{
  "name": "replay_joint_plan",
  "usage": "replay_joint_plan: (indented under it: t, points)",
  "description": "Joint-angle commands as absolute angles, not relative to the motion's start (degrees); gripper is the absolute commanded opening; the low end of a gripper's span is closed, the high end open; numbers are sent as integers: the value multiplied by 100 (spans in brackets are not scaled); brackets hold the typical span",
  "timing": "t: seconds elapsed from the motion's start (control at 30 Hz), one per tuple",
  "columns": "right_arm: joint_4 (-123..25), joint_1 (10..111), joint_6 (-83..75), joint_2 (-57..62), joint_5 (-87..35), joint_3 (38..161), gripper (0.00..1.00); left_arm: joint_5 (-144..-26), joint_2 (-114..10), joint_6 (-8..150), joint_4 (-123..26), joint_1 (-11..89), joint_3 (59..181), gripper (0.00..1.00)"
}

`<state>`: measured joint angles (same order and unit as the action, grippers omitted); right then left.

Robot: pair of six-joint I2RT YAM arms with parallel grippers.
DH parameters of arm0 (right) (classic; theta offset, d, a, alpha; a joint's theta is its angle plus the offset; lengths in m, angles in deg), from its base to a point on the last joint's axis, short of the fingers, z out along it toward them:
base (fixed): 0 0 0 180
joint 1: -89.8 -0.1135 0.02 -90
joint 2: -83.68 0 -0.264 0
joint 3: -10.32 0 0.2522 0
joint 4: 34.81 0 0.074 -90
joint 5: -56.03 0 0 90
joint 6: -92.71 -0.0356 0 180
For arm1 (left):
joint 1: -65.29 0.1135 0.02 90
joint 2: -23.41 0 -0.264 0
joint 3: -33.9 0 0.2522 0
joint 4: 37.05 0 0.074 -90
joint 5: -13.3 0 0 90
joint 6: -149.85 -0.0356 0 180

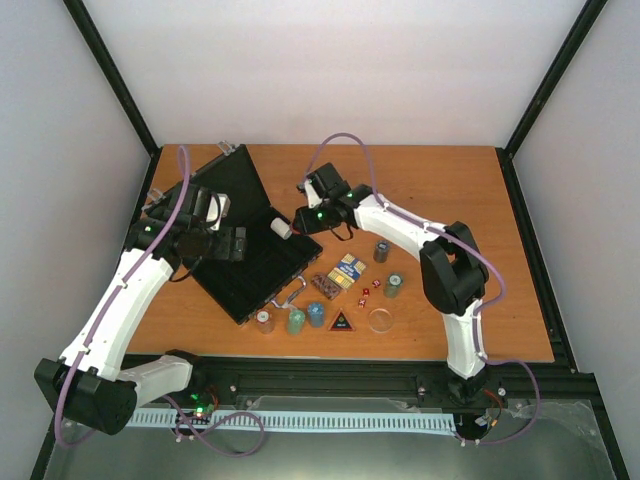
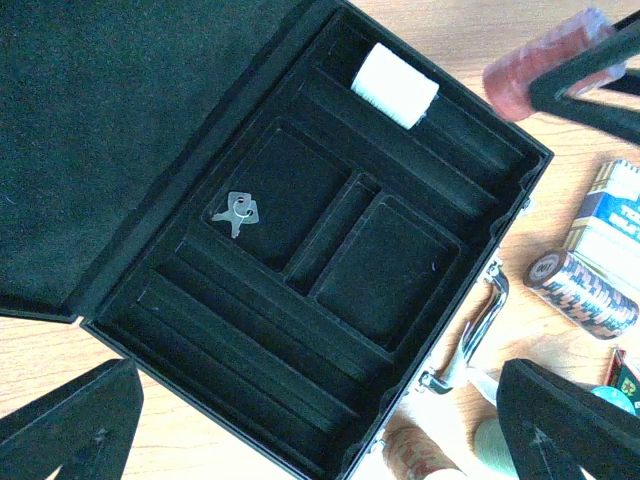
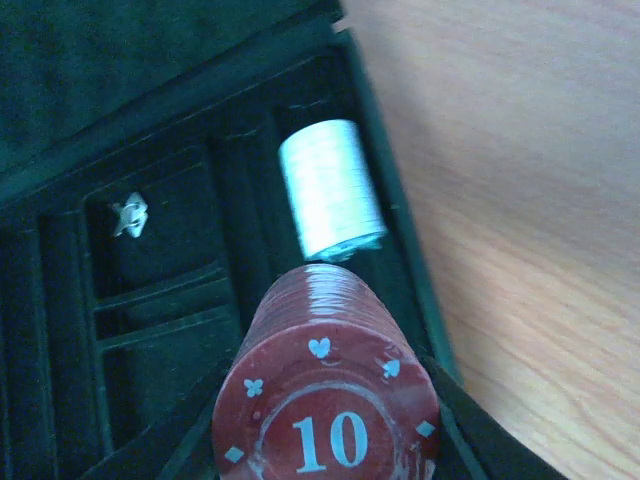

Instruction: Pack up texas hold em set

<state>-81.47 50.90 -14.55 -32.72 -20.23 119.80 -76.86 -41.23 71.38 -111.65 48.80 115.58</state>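
The right gripper's (image 3: 325, 432) jaws are closed around a stack of red chips (image 3: 322, 340); the top chip is marked 10. The stack is held over the far right edge of the open black case (image 2: 120, 120), just short of a white chip stack (image 3: 330, 190), which is laid on its side in the outermost long groove of the tray.

The left gripper's (image 2: 320, 365) jaws are spread wide with nothing between them, and are held above the hinge side of the tray. A small pair of keys (image 2: 237, 212) is seen in one square middle compartment. The lid is folded back flat on the left, and the silver handle (image 2: 485, 310) sticks out towards the loose pieces.

On the wooden table (image 1: 450, 180), in front of the case, a card deck (image 1: 348, 268), red dice (image 1: 366, 290), a black triangle (image 1: 342, 321), a clear disc (image 1: 380, 319) and green (image 1: 296, 321), blue (image 1: 316, 314) and dark (image 1: 381, 250) chip stacks are scattered near one another.
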Motion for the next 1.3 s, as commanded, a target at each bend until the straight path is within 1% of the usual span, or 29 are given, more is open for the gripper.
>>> replay_joint_plan:
  t: [0.0,0.33,0.47,0.63,0.83,1.13,1.27]
  points:
    - [-7474,4900,-1617,-3216,-1820,11765,4,-7660,-4130,7140,-11022,4850,11503,100]
    - [-7266,4823,-1739,-3444,-2275,11466,5,-7639,-4109,7141,-11032,4850,11483,100]
    - [-7204,4814,-1771,-3638,-2233,11519,5,-7652,-4109,7132,-11027,4854,11463,100]
    - [-7162,4787,-1813,-3755,-2510,11542,6,-7621,-4080,7110,-11058,4851,11476,100]
    - [-6941,4779,-1875,-3916,-2543,11571,9,-7618,-4055,7086,-11109,4850,11467,100]
    - [-6660,4680,-1978,-4253,-2697,11849,8,-7597,-4006,7057,-11159,4850,11434,100]
    - [-6497,4606,-2004,-4240,-3049,11796,7,-7599,-3940,7057,-11159,4850,11381,100]
